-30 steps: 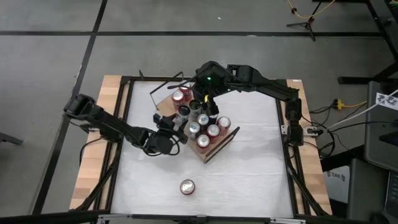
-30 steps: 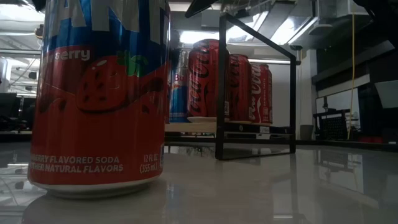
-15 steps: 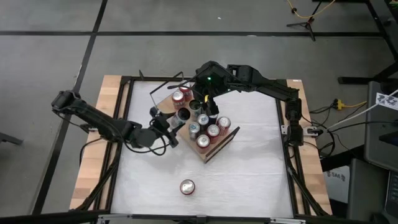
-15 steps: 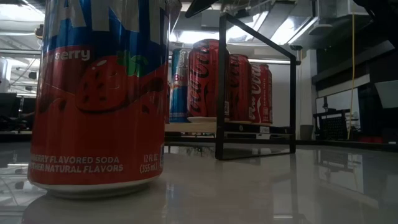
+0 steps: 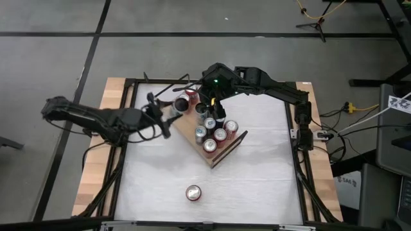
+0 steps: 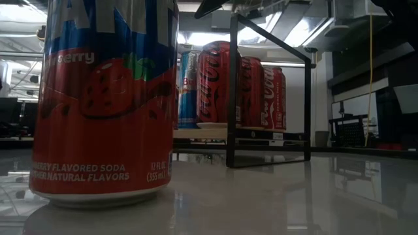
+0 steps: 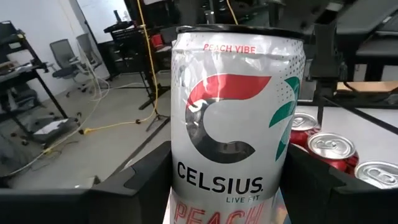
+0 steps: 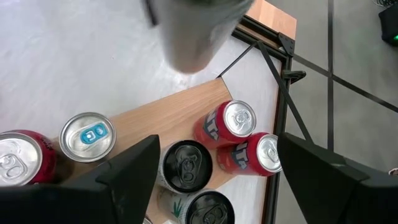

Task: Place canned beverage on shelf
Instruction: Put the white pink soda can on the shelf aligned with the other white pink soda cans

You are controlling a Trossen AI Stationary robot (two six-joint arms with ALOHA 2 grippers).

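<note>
Silver and clamped between the left gripper's (image 7: 227, 180) dark fingers (image 7: 140, 180), a Celsius can (image 7: 233, 118) is sitting upright in the wrist view. From above, that gripper (image 5: 168, 113) is hanging over the surface (image 5: 257, 186), carrying the can (image 5: 180, 104) just beside the shelf's (image 5: 187, 130) far-left end. Red cans (image 7: 323, 149) are showing close behind the held one. Over the shelf, the right gripper (image 5: 212, 106) is hovering, its fingers (image 8: 130, 168) standing apart with nothing between them. Below it, two black-topped cans (image 8: 185, 165), two red cans (image 8: 231, 122) and a silver-topped can (image 8: 87, 135) are standing on the wooden board (image 8: 186, 106). Well apart, near the surface's front edge, a red strawberry soda can (image 5: 193, 192) is standing alone.
</note>
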